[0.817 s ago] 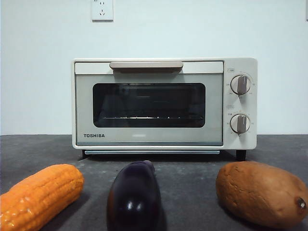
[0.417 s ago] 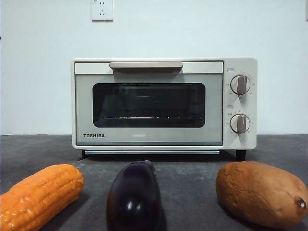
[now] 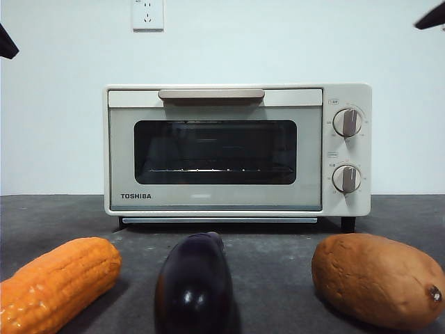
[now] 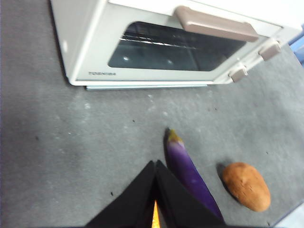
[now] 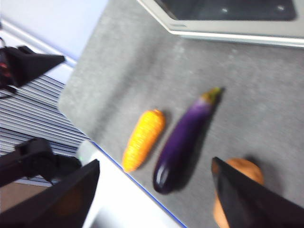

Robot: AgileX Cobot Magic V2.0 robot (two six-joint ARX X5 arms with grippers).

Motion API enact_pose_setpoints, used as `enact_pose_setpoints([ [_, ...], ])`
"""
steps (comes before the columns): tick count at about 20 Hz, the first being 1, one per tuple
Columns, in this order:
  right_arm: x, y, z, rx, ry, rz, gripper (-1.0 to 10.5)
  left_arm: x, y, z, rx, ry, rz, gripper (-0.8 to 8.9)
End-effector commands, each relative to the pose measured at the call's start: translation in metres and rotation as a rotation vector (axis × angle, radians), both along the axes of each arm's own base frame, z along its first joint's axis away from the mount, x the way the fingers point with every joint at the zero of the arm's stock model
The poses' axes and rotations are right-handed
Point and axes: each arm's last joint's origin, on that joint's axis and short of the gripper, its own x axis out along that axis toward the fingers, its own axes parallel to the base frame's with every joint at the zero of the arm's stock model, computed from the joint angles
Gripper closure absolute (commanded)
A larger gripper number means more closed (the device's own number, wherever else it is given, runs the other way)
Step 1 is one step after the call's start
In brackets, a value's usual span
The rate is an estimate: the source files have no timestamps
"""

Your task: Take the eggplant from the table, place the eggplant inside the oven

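The glossy dark purple eggplant [image 3: 193,285] lies on the grey table [image 3: 271,261] in front of the cream TOSHIBA oven [image 3: 215,202], whose door is closed. In the left wrist view the eggplant [image 4: 187,173] lies just beside my left gripper [image 4: 155,164], which hovers high above the table with its jaws shut together and nothing in them. My right gripper [image 5: 155,160] is also high up, jaws wide open, with the eggplant [image 5: 183,140] far below between them. In the front view both arms show only as black tips at the top corners.
An orange corn cob [image 3: 59,282] lies left of the eggplant and a brown sweet potato [image 3: 379,278] lies to its right. The table edge [image 5: 118,164] runs close in front of the vegetables in the right wrist view. A wall socket [image 3: 147,14] sits above the oven.
Black arm tips have appeared at both top corners of the front view. The eggplant, corn, sweet potato and oven have not moved.
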Motion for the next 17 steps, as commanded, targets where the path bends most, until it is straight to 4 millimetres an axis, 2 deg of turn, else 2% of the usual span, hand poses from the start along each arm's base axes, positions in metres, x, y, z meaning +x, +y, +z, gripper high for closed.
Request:
enact_pose_setpoints([
  [1,0.006,0.012,0.007,0.047,0.010,0.006,5.4,0.000,-0.002,0.007,0.004,-0.031,-0.026,8.08],
  [6,0.017,0.059,-0.009,-0.111,0.047,-0.034,5.4,0.000,-0.004,0.007,0.004,-0.031,-0.037,8.08],
  [11,0.021,0.118,-0.048,-0.309,0.153,-0.030,5.4,0.000,-0.004,0.007,0.004,-0.031,-0.038,8.08],
  [17,0.030,0.175,-0.084,-0.493,0.201,0.013,5.4,0.000,-0.004,0.007,0.005,-0.029,-0.038,8.07],
])
